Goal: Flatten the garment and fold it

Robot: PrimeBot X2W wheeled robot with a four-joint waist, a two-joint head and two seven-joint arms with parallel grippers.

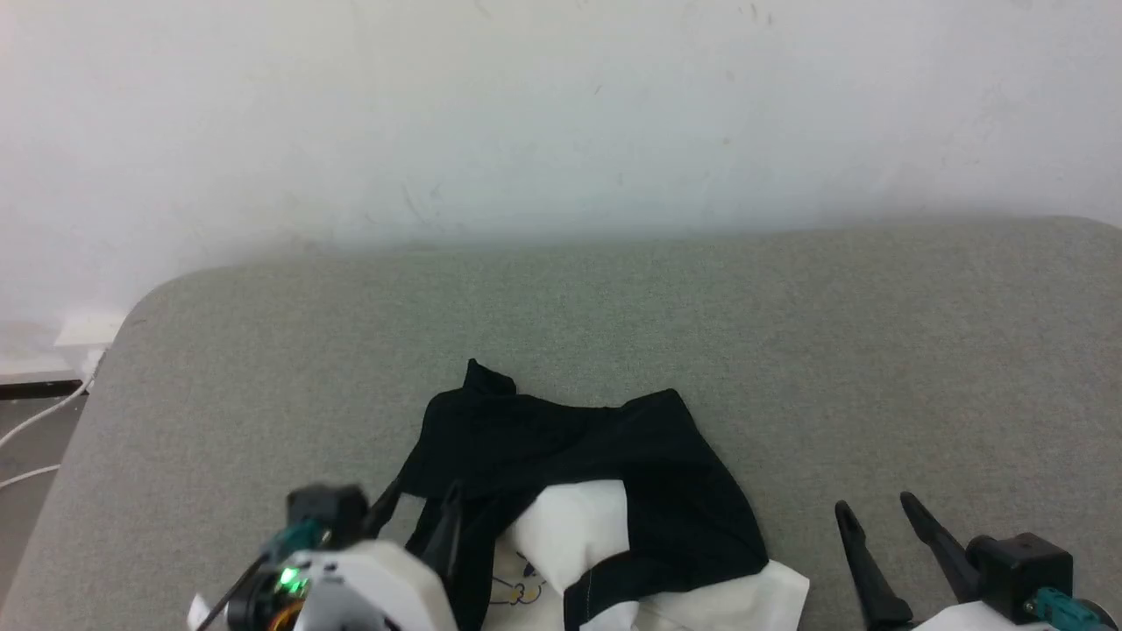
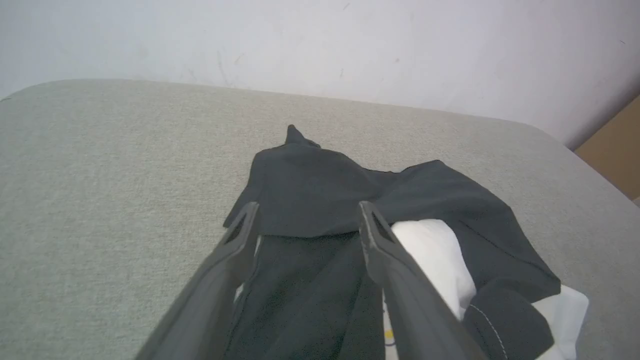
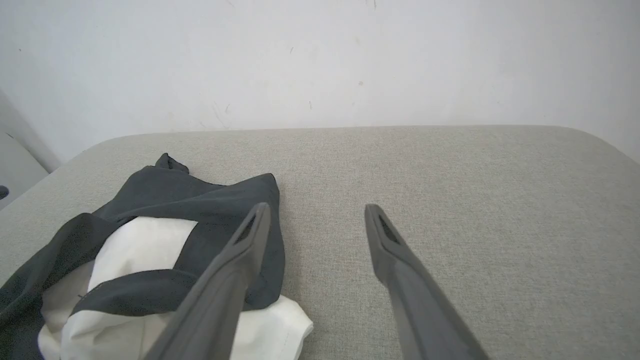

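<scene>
The garment (image 1: 561, 438) lies crumpled at the near middle of the grey cushion, black sleeves and shoulders bunched over the white body, which carries a small print. My left gripper (image 1: 427, 492) is open at the garment's left edge. In the left wrist view its fingers (image 2: 395, 260) straddle a fold of the garment's black cloth (image 2: 320, 180), with the left gripper (image 2: 309, 207) wide apart. My right gripper (image 1: 874, 502) is open over bare cushion, right of the garment. In the right wrist view the right gripper (image 3: 317, 208) holds nothing and the garment (image 3: 150, 195) lies to its left.
The grey cushioned surface (image 1: 789, 350) stretches wide behind and to the right of the garment, ending at a white wall (image 1: 561, 105). Its rounded left corner drops to the floor, where white cables (image 1: 35, 421) run. A brown board (image 2: 615, 150) stands past the right corner.
</scene>
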